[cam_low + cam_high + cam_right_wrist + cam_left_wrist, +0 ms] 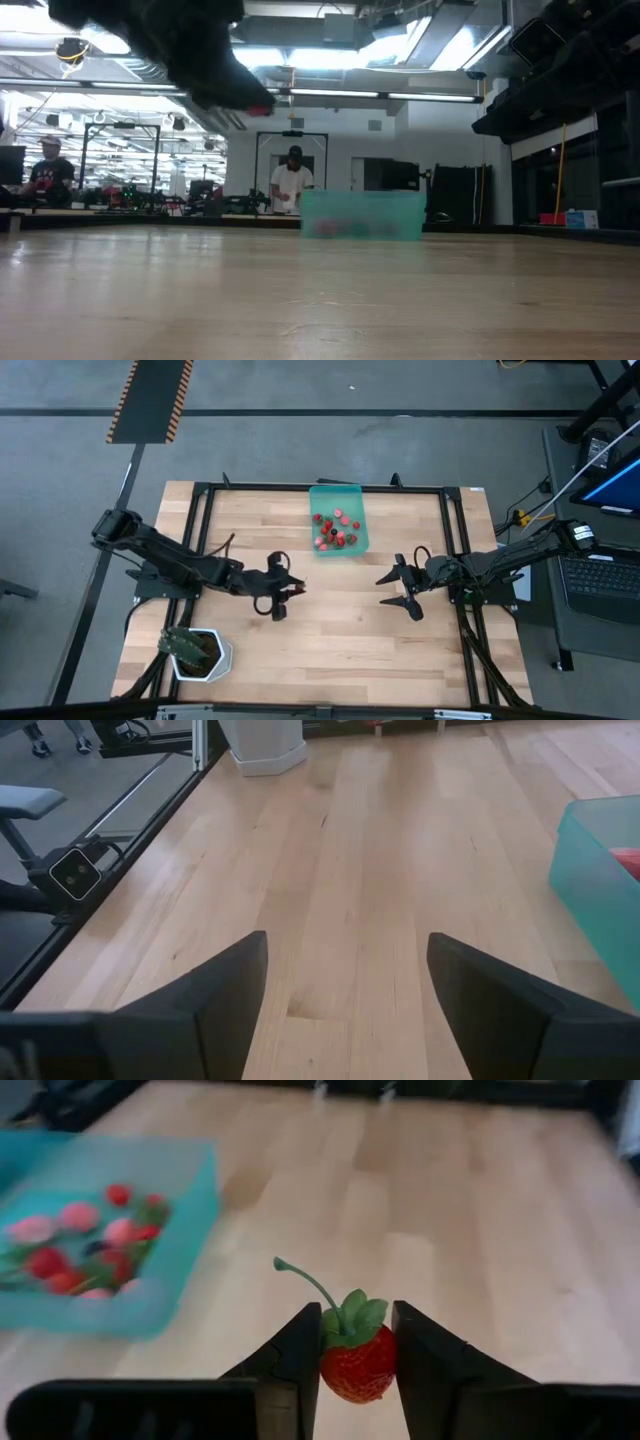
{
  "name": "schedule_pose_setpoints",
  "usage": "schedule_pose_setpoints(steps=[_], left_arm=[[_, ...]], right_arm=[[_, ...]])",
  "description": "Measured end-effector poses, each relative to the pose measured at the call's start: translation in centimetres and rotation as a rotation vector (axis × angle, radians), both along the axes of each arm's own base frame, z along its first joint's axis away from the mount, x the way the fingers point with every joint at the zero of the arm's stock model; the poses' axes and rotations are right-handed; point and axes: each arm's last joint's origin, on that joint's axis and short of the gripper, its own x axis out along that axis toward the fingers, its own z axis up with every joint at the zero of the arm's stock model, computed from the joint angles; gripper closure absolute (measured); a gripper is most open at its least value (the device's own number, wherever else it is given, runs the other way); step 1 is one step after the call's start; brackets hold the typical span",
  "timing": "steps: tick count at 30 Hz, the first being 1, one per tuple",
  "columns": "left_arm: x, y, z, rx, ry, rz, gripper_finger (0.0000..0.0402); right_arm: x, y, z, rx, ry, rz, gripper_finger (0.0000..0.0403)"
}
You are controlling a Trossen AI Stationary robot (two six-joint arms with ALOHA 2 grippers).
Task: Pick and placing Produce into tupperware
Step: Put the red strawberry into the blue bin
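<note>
The teal tupperware (338,518) stands at the table's far middle and holds several red and pink fruits (90,1245). My left gripper (290,593) hovers left of the table's middle, nearer than the tupperware, shut on a red strawberry (358,1365) with green leaves and a curved stem. My right gripper (398,590) waits open to the right of the middle, nothing between its fingers (345,985). My left gripper pinches the strawberry's red body (345,1370) between its two fingers, one on each side. The leafy top (352,1318) and stem stick out beyond the fingers. The fruit is lifted clear of the table; the gripper slants slightly downward.
A white pot with a green plant (198,653) stands at the near left corner. A black frame (200,510) runs around the wooden top. Bare wood lies between the two grippers. People stand in the room beyond the table's far edge (292,180).
</note>
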Motion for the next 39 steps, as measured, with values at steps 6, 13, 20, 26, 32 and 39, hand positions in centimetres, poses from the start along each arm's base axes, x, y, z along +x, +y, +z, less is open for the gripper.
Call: schedule_pose_setpoints(steps=[6,13,20,26,32,39], left_arm=[[-0.7,1.1,-1.4,-0.038,-0.189,-0.087,0.0309],[-1.5,2.0,-1.7,-0.026,-0.359,-0.200,0.0309],[-1.6,3.5,-2.1,-0.032,-0.384,-0.123,0.0309],[-0.1,5.0,-1.8,0.008,-0.383,-0.001,0.0309],[2.9,6.9,-2.5,0.115,-0.327,0.138,0.0309],[6.1,8.7,-3.1,0.144,-0.305,0.229,0.0309]], right_arm=[[0.0,0.0,0.0,0.001,-0.002,0.000,0.0128],[0.0,0.0,0.0,0.000,-0.005,0.000,0.0128],[0.0,0.0,0.0,0.000,-0.005,0.001,0.0128],[0.0,0.0,0.0,-0.004,-0.006,0.001,0.0128],[0.0,0.0,0.1,-0.005,-0.006,0.002,0.0128],[0.0,0.0,0.0,-0.005,-0.001,0.002,0.0128]])
